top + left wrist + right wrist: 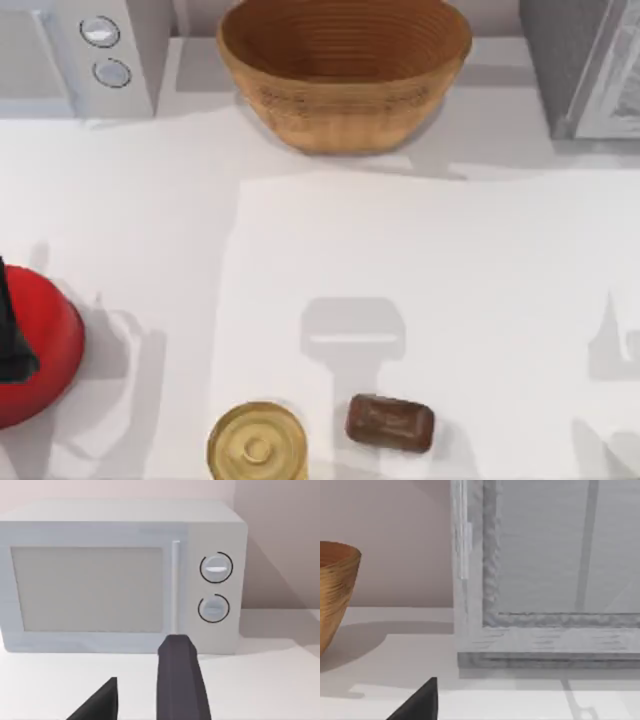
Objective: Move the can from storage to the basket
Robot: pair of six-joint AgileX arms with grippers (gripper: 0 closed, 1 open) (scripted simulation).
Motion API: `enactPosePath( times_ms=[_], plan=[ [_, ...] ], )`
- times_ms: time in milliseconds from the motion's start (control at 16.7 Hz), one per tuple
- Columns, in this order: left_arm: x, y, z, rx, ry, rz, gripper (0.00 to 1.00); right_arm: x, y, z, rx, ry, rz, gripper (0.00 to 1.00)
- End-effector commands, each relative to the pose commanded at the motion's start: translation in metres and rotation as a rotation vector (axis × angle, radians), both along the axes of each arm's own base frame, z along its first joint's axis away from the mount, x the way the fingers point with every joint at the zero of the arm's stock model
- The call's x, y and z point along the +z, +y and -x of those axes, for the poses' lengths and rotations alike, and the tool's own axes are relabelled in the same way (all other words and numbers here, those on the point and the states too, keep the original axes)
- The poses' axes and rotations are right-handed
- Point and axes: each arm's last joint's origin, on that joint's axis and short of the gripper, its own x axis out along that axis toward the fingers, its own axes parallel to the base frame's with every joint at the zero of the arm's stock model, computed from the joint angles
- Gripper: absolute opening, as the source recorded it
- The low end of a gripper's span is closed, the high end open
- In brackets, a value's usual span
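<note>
One basket [345,110] stands on the worktop [400,260] at the middle of its far edge. It is upright, with its ribbed inside open to the top view. It is the widest thing there, and its tan woven wall also appears at the side of the right wrist view [337,590]. The can is at the near edge, a little left of the middle.

One pale grey microwave [60,60] sits in the far left corner. Its door is closed and it has two round knobs, one [100,32] above the other [111,72]. One grey cabinet [585,60] with a glazed door stands in the far right corner, well apart from the basket.

Three things lie along the near side:
- One squat gold-yellow can [257,445] with a round lid, at the near edge a little left of the middle.
- One dark brown oblong block [390,422], just beside the tin toward the right and not touching it.
- One red rounded thing [45,350] at the left edge, with a black part across its top.

The left gripper [145,662] hangs above the worktop facing the microwave front [100,580]. The right gripper [420,705] hangs above the worktop facing the cabinet door [545,555], with the basket off to one side. For both, I cannot tell whether the jaws are spread or pressed together. Nothing is between the jaws of either one.
</note>
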Motion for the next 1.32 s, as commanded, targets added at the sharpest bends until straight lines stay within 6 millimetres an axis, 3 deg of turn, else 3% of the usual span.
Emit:
enactPosePath(
  times_ms=[240,420,840,1080,1320],
  plan=[
    [0.000,0.000,0.000,0.000,0.000,0.000,1.00,0.008,0.000,0.000,0.000,-0.002,0.000,1.00],
    [0.000,0.000,0.000,0.000,0.000,0.000,1.00,0.040,0.001,0.001,-0.002,-0.006,0.000,1.00],
    [0.000,0.000,0.000,0.000,0.000,0.000,1.00,0.165,0.008,-0.018,-0.007,-0.011,-0.001,1.00],
    [0.000,0.000,0.000,0.000,0.000,0.000,1.00,0.237,0.015,-0.048,-0.007,-0.008,0.000,1.00],
    [0.000,0.000,0.000,0.000,0.000,0.000,1.00,0.293,0.026,-0.086,-0.004,-0.006,0.000,1.00]
  ],
)
